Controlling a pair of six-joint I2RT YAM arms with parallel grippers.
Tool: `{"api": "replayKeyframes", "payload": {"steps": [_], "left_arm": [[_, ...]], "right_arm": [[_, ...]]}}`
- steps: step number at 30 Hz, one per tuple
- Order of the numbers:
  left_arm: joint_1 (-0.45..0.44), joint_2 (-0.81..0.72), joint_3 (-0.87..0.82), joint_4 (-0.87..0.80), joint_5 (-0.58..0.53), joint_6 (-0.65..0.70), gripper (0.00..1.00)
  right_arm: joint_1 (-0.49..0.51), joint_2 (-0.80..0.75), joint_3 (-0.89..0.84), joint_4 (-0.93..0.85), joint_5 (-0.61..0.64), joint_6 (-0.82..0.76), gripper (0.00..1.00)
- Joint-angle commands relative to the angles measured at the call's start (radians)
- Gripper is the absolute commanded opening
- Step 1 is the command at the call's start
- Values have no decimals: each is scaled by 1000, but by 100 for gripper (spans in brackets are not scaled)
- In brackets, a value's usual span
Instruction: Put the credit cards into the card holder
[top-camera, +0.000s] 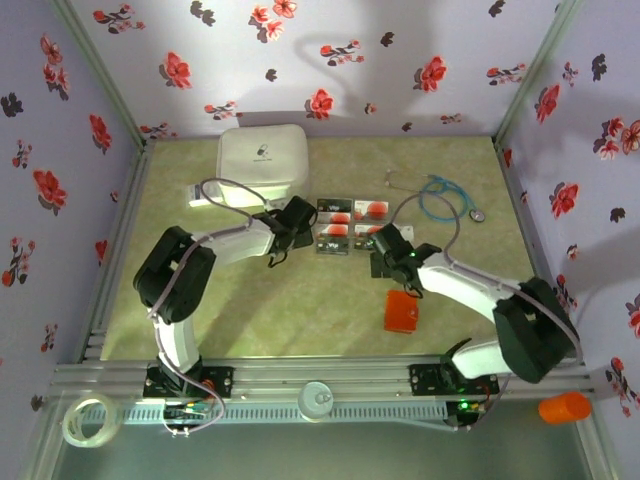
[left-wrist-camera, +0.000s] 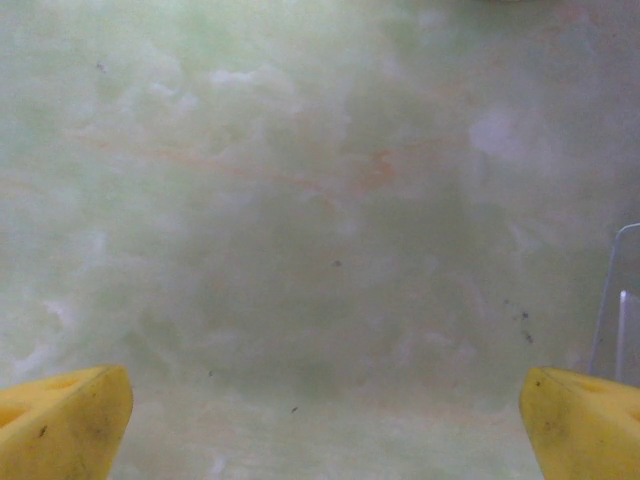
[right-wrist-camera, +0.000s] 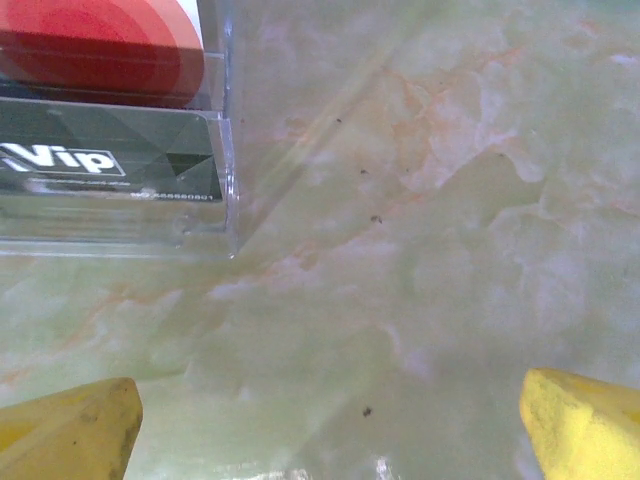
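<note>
Credit cards stand in the card holder on the tabletop, long axes left-to-right, flanked by the left tool and right tool — both spread wide, empty. The card holder lies just beside the right arm.

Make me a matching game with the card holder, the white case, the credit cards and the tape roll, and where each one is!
Things:
1 card holder
2 white case
3 credit cards
4 tape roll

Places:
A far edge of the table, left of middle
B off the table, near left corner
C middle of the table
D near side, right of middle

Pairs: 1-C, 2-A, 3-C, 4-B
</note>
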Motion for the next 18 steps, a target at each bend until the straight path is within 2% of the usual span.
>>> {"api": "replayKeyframes", "payload": {"steps": [1, 6, 11, 18], "left_arm": [[24, -80, -47, 7, -13, 24, 100], [63, -202, -141, 11, -15, 33, 100], [86, -365, -239, 17, -10, 35, 100], [87, -498, -311, 5, 44, 43, 100]], "right_arm": [[-3, -80, -44, -50, -62, 57, 97], [-4, -225, -92, -101, -160, 141, 95], [-6, -368, -158, -163, -246, 240, 88], [-11, -511, -236, -284, -308, 346, 72]]}}
